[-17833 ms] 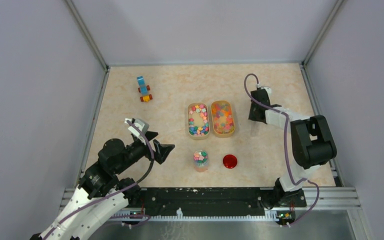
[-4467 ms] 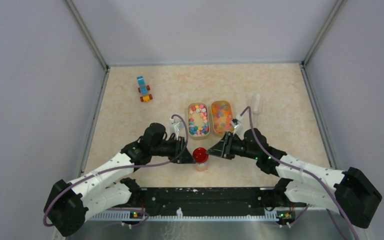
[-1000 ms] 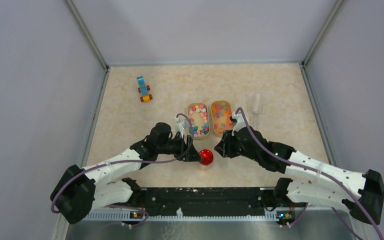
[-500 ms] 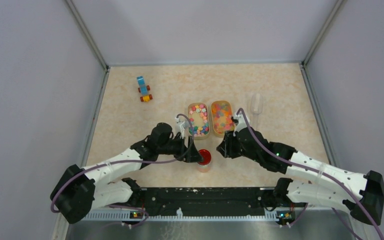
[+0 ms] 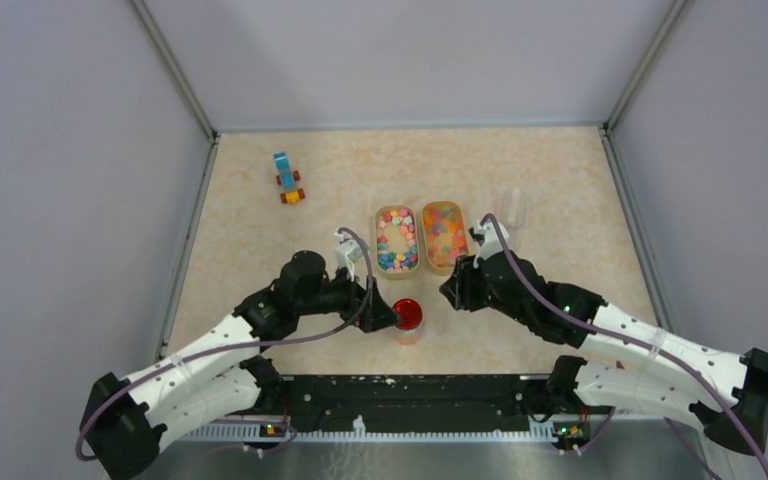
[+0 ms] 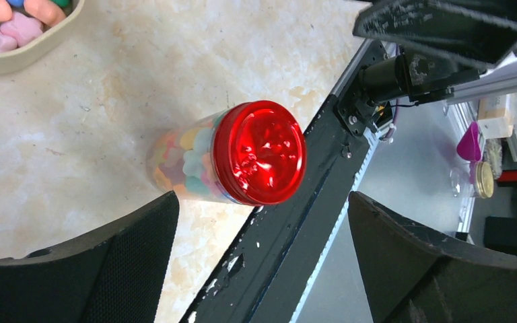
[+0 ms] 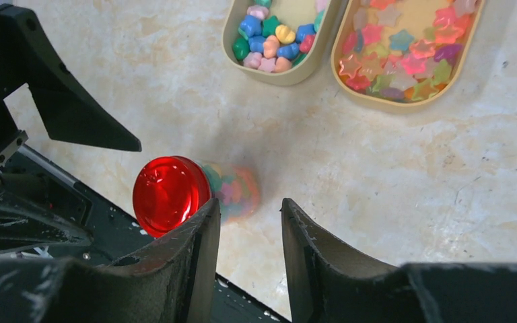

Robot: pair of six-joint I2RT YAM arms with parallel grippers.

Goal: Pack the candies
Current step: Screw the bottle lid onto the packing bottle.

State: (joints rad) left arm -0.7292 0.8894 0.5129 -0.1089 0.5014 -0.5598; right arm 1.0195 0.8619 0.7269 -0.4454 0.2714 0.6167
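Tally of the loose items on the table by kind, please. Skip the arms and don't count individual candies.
Oval candy trays: 2
Red-lidded candy jar: 1
Toy block vehicle: 1
Clear plastic scoop: 1
Total: 5

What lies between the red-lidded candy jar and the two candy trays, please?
Nothing: the right wrist view shows only bare marbled table between the jar, the left tray and the right tray.
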